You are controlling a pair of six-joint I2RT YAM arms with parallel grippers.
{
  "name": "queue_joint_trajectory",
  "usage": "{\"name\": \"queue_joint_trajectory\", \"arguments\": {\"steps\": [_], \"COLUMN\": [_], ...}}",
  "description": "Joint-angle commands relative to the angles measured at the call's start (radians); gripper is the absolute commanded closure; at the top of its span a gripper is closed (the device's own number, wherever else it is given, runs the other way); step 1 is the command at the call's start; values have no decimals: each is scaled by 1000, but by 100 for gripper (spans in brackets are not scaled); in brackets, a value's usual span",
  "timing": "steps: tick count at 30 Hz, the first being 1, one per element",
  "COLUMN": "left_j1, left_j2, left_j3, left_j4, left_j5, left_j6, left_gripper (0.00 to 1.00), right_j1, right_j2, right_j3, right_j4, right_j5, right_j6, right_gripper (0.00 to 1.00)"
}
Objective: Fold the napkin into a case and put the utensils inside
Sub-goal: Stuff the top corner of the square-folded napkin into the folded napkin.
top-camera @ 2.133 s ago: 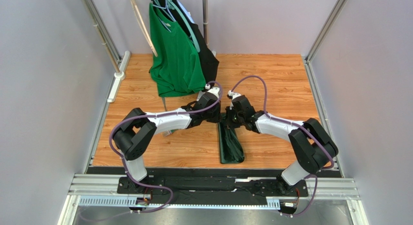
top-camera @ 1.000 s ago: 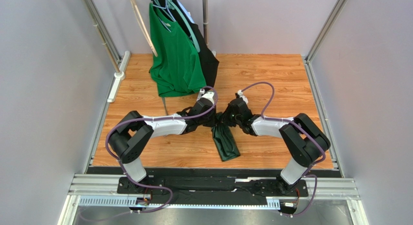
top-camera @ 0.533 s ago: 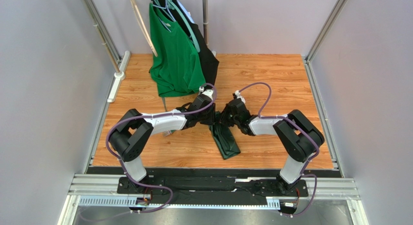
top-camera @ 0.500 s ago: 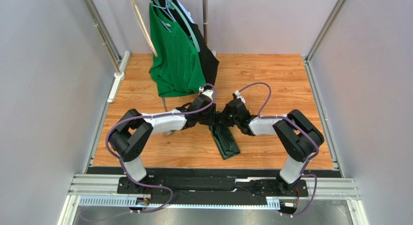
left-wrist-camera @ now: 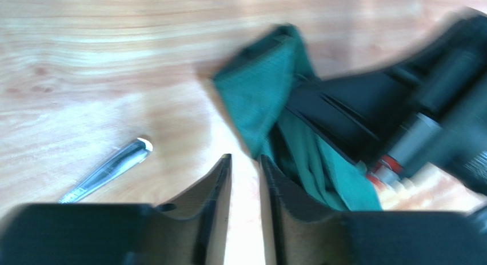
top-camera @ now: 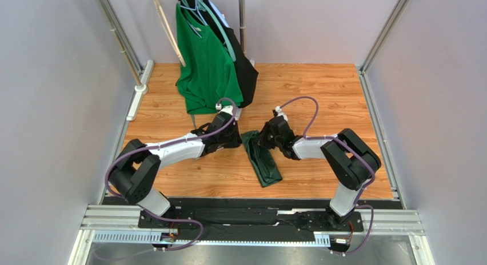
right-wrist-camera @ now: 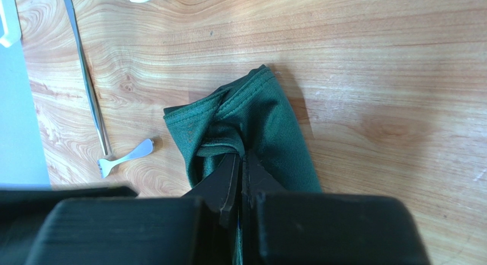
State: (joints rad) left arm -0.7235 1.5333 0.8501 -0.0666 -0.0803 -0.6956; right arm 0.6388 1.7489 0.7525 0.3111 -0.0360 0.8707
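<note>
The dark green napkin lies on the table as a narrow folded case, slanting from upper left to lower right. My right gripper is shut on a fold at its open far end, which shows clearly in the right wrist view with the cloth bunched around the fingers. My left gripper sits just left of the napkin, apart from it; in the left wrist view its jaws stand slightly open with bare table between them. A silver fork lies left of the napkin, and its handle also shows in the left wrist view.
A bright green T-shirt and a black garment hang on a rack at the back left. A thin metal rack leg rests on the table near the fork. Walls and rails bound the wooden table.
My left gripper has let go of the napkin's far end and drawn back to the left. My right gripper still holds the cloth; the far end has shifted slightly left.
</note>
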Motion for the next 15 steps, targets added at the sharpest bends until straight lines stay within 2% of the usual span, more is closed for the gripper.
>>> {"name": "queue_joint_trajectory", "arguments": {"steps": [1,4,6,10,15], "left_j1": [52,61,67,67,65], "left_j2": [60,115,192,269,274], "left_j3": [-3,10,67,93,99], "left_j4": [19,28,5,47,60], "left_j5": [39,36,68,112,117], "left_j6": [-77,-68,-56,-50,-47], "left_gripper": [80,84,92,92,93], "right_j1": [15,24,27,48,79], "right_j2": [18,24,31,40,52], "right_j3": [47,59,74,100,151], "right_j4": [-4,-23,-33,-78,-135], "right_j5": [1,4,5,24,33], "right_j6": [-42,-56,-62,-87,-125], "right_gripper": [100,100,100,100,100]}}
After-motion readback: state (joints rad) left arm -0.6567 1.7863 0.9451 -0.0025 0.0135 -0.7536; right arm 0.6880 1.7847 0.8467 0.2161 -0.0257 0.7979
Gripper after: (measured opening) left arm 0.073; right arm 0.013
